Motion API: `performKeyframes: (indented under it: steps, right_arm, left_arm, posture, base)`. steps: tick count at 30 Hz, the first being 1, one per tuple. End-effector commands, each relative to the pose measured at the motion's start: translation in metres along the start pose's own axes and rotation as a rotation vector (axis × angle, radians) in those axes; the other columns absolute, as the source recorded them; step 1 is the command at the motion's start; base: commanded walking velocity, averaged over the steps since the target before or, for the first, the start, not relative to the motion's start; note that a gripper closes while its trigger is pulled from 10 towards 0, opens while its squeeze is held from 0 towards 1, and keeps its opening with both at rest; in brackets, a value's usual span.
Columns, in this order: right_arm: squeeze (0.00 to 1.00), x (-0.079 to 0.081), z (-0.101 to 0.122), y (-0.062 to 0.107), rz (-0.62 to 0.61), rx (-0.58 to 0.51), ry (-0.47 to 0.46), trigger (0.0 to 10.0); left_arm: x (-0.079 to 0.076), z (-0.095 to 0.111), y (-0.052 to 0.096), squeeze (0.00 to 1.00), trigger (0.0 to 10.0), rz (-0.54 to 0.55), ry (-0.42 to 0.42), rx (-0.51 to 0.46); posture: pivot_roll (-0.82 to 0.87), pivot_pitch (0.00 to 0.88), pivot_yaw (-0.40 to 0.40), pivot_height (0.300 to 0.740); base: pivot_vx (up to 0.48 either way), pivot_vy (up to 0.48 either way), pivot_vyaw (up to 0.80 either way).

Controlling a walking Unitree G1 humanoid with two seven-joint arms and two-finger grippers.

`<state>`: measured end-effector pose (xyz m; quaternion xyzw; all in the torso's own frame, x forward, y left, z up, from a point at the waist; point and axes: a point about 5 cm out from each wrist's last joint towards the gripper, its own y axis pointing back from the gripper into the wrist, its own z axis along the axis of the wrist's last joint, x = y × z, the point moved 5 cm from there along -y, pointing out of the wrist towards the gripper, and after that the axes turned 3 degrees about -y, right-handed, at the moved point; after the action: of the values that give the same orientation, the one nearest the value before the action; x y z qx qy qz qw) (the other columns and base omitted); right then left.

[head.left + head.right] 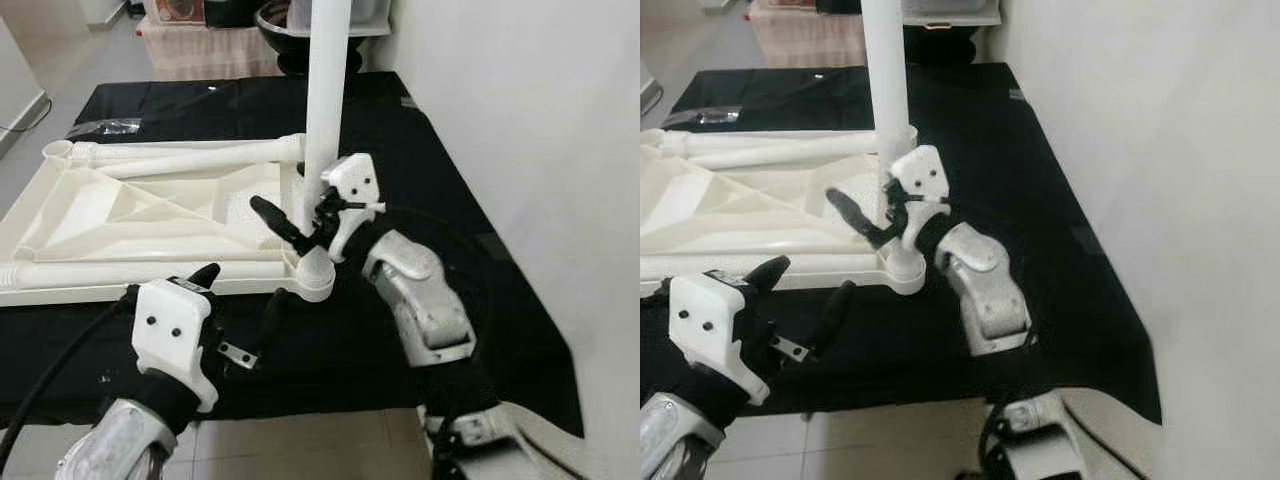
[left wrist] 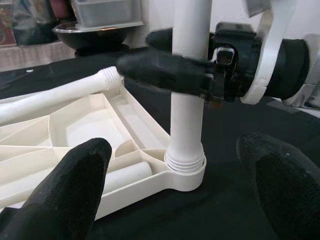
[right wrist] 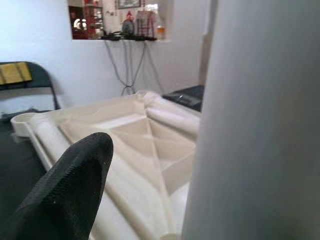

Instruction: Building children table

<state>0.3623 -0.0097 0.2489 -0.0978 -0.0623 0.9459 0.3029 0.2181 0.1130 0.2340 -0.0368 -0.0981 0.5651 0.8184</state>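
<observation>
The cream table top lies upside down on a black cloth. A white leg stands upright in its near right corner socket. My right gripper reaches in from the right with the leg between its fingers. One finger stands apart from the leg, so the gripper is open. My left gripper hovers open just in front of the socket, with nothing between its fingers.
Three more white legs lie in the table top, two along the far edge and one along the near edge. A plastic bag lies at the back left. A white wall runs along the right.
</observation>
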Motion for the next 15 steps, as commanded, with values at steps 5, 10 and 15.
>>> performKeyframes:
  steps: [5, 10, 15]
  right_arm:
    - [0.00, 0.010, -0.002, -0.004, 0.338, 0.055, 0.025, 10.0]
    - [0.00, 0.006, 0.000, -0.006, 0.382, 0.063, 0.006, 10.0]
    - [0.00, -0.003, 0.007, -0.014, 0.419, 0.053, -0.027, 4.7]
  left_arm:
    - [-0.004, -0.003, 0.003, 0.00, 10.0, -0.006, 0.015, 0.019]
    - [-0.004, -0.003, 0.004, 0.00, 10.0, -0.005, 0.015, 0.020]
    - [-0.005, -0.003, 0.005, 0.00, 10.0, -0.006, 0.018, 0.024]
  posture:
    - [0.19, 0.158, -0.022, 0.740]
    - [0.19, 0.161, -0.023, 0.740]
    - [0.19, 0.164, -0.024, 0.740]
  base:
    - [0.000, 0.000, 0.00]
    - [0.000, 0.000, 0.00]
    - [0.000, 0.000, 0.00]
